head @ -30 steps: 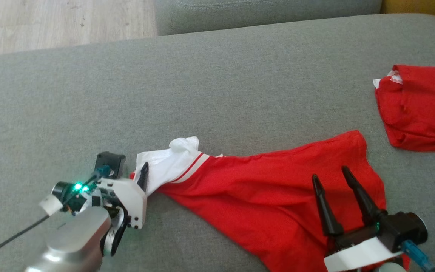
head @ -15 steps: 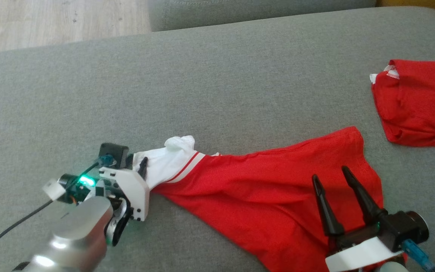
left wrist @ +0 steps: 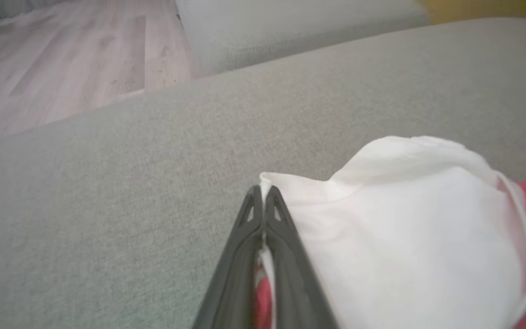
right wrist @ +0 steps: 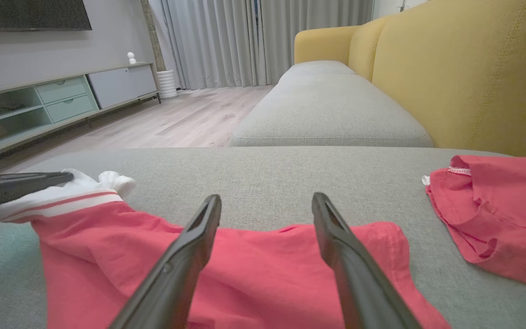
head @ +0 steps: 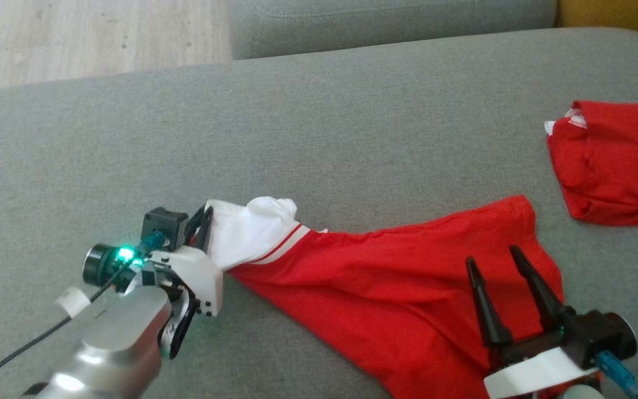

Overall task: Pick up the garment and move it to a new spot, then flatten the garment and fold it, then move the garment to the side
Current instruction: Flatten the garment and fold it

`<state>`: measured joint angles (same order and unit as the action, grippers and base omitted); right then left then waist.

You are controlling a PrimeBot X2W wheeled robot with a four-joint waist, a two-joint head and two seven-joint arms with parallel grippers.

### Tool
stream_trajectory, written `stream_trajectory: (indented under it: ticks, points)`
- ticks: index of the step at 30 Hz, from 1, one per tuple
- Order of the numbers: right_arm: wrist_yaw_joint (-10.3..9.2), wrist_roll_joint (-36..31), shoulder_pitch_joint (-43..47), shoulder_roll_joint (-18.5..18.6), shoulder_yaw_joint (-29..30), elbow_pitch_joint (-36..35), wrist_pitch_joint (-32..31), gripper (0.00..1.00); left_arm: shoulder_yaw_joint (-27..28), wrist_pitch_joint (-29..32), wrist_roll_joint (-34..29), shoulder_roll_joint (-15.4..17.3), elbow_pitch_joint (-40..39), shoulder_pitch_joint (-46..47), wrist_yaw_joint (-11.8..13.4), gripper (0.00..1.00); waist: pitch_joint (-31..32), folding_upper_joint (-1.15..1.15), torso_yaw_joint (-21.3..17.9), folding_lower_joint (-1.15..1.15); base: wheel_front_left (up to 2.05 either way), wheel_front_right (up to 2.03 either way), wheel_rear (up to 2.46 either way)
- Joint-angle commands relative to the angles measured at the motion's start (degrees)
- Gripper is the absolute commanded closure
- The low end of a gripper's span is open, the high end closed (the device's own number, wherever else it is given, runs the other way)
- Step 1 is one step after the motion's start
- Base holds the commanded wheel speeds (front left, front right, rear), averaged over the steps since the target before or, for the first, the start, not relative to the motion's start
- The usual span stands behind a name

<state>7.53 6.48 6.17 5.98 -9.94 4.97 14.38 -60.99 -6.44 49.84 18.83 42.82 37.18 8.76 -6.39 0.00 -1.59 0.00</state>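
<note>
Red cloth with a white, red-striped end: the garment (head: 385, 293) lies stretched across the grey sofa cushion (head: 319, 122), running from my left claw (head: 204, 219) to beneath my right claw (head: 491, 255). My left claw is pressed together on the rim of the white end (left wrist: 404, 228), with the thin fabric pinched between its two dark fingers (left wrist: 240, 237). Just to the right of those tips the white cloth bulges up in a soft fold, and a sliver of red shows low down between the fingers. From there the red body fans out wider toward my right claw.

My right claw stands with its fingers well apart and grips nothing. It is poised over the garment's broad red part, tips pointing toward the far hem; I cannot tell whether they touch the cloth.

Well off to the right of my right claw, a second red garment (head: 612, 160) sits bunched on the same cushion, apart from the first. Ahead of both claws lie another grey cushion (right wrist: 331, 114) and pale wooden floor (head: 92, 39). A yellow backrest (right wrist: 464, 73) rises on the right, and a low cabinet (right wrist: 62, 100) and grey curtains (right wrist: 226, 41) stand across the room.
</note>
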Motion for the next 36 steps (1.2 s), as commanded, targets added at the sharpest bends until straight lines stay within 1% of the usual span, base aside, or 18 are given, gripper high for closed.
stream_trajectory:
  ticks: [1, 6, 9, 10, 13, 17, 19, 24, 29, 30, 31, 32, 33, 34, 35, 36]
  points:
    - [-0.04, -0.47, -1.38, 0.57, -0.59, -1.14, 0.62, 0.00, 2.47, -1.28, -0.56, 2.37, -1.64, 2.96, 0.53, 1.00, 0.21, 0.00, 0.32, 0.00, 0.00, 0.00, 0.00]
    - [-0.04, -1.18, -4.54, 0.58, 3.12, 2.28, 0.62, 0.00, 2.93, -1.97, -1.15, 5.54, -6.35, 3.24, 1.40, 1.00, -0.11, 0.00, 0.69, 0.00, 0.00, 0.00, 0.00]
    - [-0.04, -0.57, -8.47, 0.56, 5.55, 8.91, -0.08, 0.00, 3.08, -1.17, -1.32, 7.65, -9.71, 3.18, 2.27, 1.00, -0.64, 0.00, 0.69, 0.00, 0.00, 0.00, 0.00]
    - [-0.04, -0.54, -10.39, 0.87, 6.11, 11.08, -1.18, 0.00, 3.13, -0.83, -1.33, 8.26, -10.83, 3.14, 2.57, 1.00, -0.89, 0.00, 0.72, 0.00, 0.00, 0.00, 0.00]
    - [-0.04, 1.20, -16.44, 1.98, 5.81, 16.75, -7.27, 0.00, 3.13, 0.29, -1.50, 9.84, -13.92, 3.21, 3.43, 1.00, -1.90, 0.00, 0.92, 0.00, 0.00, 0.00, 0.00]
    - [-0.04, 1.84, -23.73, 4.55, 5.92, 22.08, -15.54, 0.00, 3.05, 1.51, -1.84, 11.14, -17.25, 3.60, 4.52, 1.00, -3.32, 0.00, 1.47, 0.00, 0.00, 0.00, 0.00]
    - [-0.04, 1.52, -26.56, 5.62, 6.15, 23.92, -18.38, 0.00, 2.95, 1.96, -1.98, 11.44, -18.56, 3.71, 4.96, 1.00, -3.87, 0.00, 1.81, 0.00, 0.00, 0.00, 0.00]
    - [-0.04, 0.75, -30.29, 6.94, 6.52, 27.69, -23.11, 0.00, 2.70, 2.66, -2.25, 11.97, -20.50, 4.03, 5.49, 1.00, -4.81, 0.00, 2.87, 0.00, 0.00, 0.00, 0.00]
    - [-0.04, 1.34, -30.33, 6.73, 5.45, 28.96, -25.57, 0.00, 2.76, 2.84, -2.26, 12.24, -21.25, 4.23, 5.84, 1.00, -5.13, 0.00, 3.49, 0.00, 0.00, 0.00, 0.00]
    - [-0.04, 1.56, -30.20, 6.66, 5.25, 28.96, -25.88, 0.05, 2.77, 2.86, -2.25, 12.30, -21.42, 4.26, 5.93, 1.00, -5.19, 0.00, 3.58, 0.00, 0.00, 0.00, 0.00]
    - [-0.04, 1.72, -30.08, 6.63, 5.16, 28.91, -25.99, 0.13, 2.76, 2.90, -2.25, 12.33, -21.56, 4.28, 6.01, 1.00, -5.23, 0.00, 3.65, 0.00, 0.00, 0.00, 0.00]
    - [-0.04, 1.79, -30.00, 6.62, 5.09, 28.80, -25.95, 0.29, 2.77, 2.91, -2.24, 12.39, -21.69, 4.28, 6.08, 1.00, -5.26, 0.00, 3.69, 0.00, 0.00, 0.00, 0.00]
    - [-0.04, 1.87, -29.89, 6.57, 4.96, 28.74, -25.99, 0.51, 2.78, 2.91, -2.21, 12.46, -21.78, 4.24, 6.12, 1.00, -5.26, 0.00, 3.72, 0.00, 0.00, 0.00, 0.00]
    - [-0.04, 1.94, -29.78, 6.55, 4.88, 28.68, -26.00, 0.63, 2.79, 2.91, -2.16, 12.53, -21.85, 4.20, 6.16, 1.00, -5.26, 0.00, 3.75, 0.00, 0.00, 0.00, 0.00]
    - [-0.04, 1.97, -29.69, 6.55, 4.85, 28.63, -26.01, 0.93, 2.80, 2.90, -2.11, 12.58, -21.88, 4.16, 6.20, 1.00, -5.26, 0.00, 3.78, 0.00, 0.00, 0.00, 0.00]
    - [-0.04, 2.07, -29.56, 6.50, 4.83, 28.70, -26.27, 1.00, 2.81, 2.90, -2.07, 12.64, -21.90, 4.13, 6.23, 1.00, -5.25, 0.00, 3.79, 0.00, 0.00, 0.00, 0.00]
